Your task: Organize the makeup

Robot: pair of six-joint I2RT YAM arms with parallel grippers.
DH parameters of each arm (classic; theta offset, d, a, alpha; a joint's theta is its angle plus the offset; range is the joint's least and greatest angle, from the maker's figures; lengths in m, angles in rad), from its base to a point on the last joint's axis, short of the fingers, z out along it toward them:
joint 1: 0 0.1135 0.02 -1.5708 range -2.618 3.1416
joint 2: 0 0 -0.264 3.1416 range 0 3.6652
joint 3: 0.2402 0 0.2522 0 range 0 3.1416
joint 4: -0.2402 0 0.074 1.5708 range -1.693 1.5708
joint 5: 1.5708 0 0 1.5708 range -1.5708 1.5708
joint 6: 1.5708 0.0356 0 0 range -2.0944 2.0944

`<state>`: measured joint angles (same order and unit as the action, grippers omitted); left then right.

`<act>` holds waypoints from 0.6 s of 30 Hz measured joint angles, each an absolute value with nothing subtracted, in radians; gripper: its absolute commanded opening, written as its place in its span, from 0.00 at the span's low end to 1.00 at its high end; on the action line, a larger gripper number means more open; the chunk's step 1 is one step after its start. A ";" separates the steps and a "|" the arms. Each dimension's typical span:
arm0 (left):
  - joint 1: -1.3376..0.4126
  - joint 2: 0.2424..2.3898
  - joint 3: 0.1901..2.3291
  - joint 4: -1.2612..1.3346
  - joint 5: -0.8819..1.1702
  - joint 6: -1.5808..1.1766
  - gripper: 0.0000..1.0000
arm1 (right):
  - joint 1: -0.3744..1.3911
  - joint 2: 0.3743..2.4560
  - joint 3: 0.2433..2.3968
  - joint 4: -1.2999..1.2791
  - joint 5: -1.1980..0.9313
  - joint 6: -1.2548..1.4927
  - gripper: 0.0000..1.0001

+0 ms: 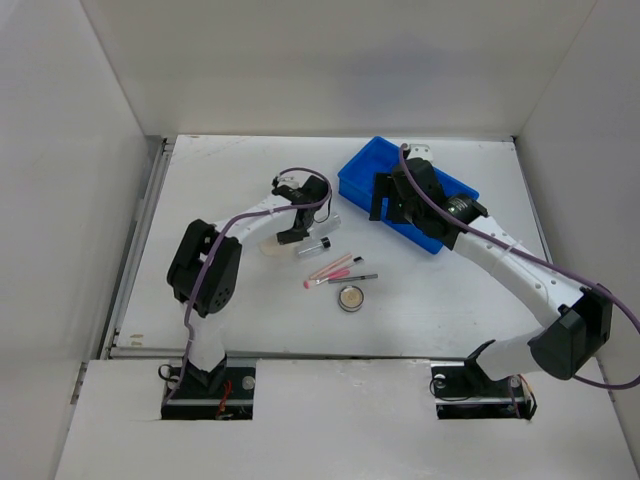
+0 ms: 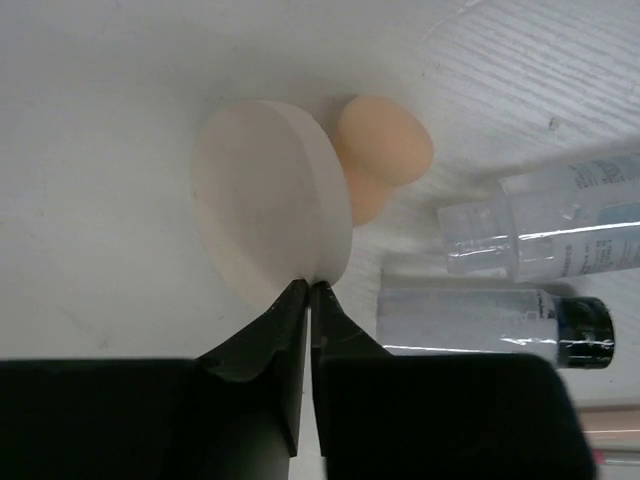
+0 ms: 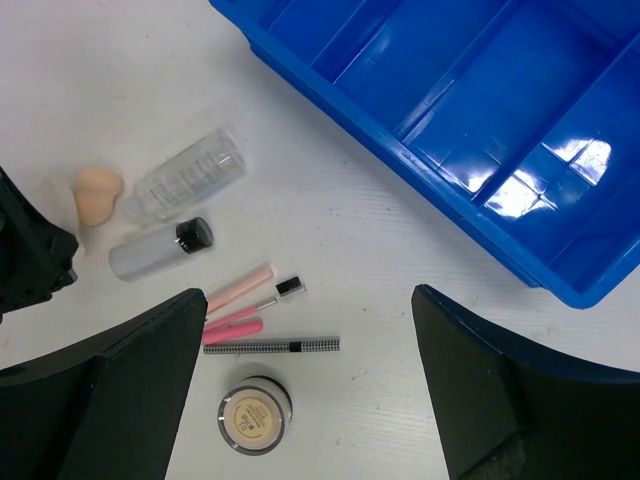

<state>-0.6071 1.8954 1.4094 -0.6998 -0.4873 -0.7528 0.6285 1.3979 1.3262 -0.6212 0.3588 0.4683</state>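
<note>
left tool (image 2: 310, 290): narrow, tips pinched on the thin rim of the round puff (image 2: 265, 195)
puff lifted or not: cannot tell
risk, grip: the bite is shallow and on soft foam, so the puff may slip or peel out on the lift
risk, sponge: egg sponge (image 2: 385, 145) touches the puff just beyond the tool and could be dragged or rolled along
risk, vials: clear vials (image 2: 490, 318) lie just right of the tool; they are round, so a nudge from a finger would likely roll them
risk, carry: blue bin (image 3: 420, 150) is well apart from the left tool and right by the right tool, so the arms could crowd at the drop
right tool (image 3: 308, 295): wide, holding nothing, hanging over the bin's left end
where the makeup is: all on the surface (image 1: 200, 180) between the two tools; the visible bin compartments hold nothing
count, puff: 1, in the left tool
count, sponge: 1, beside the puff
count, vials: 2, side by side, one with a black cap
count, pink sticks (image 3: 240, 290): 2, one pale and one bright, ahead of the right tool
count, brush (image 3: 280, 290): 1, a thin wand with a dark tip, touching the pale stick
count, pencil (image 3: 270, 345): 1, dark, just past the sticks
count, compact (image 3: 255, 415): 1, round with a beige centre, nearest the right tool's base
count, bin: 1, divided; the number of compartments is not clear
</note>
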 measured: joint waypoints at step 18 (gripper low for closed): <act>-0.661 1.762 1.979 -0.898 -0.261 -0.429 0.00 | 0.629 1.335 1.312 -0.638 0.448 0.511 0.91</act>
<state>-0.6609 1.7618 1.9785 -0.8982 -0.2611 -0.4294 0.6292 1.3350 1.3121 -0.6384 0.4484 0.5114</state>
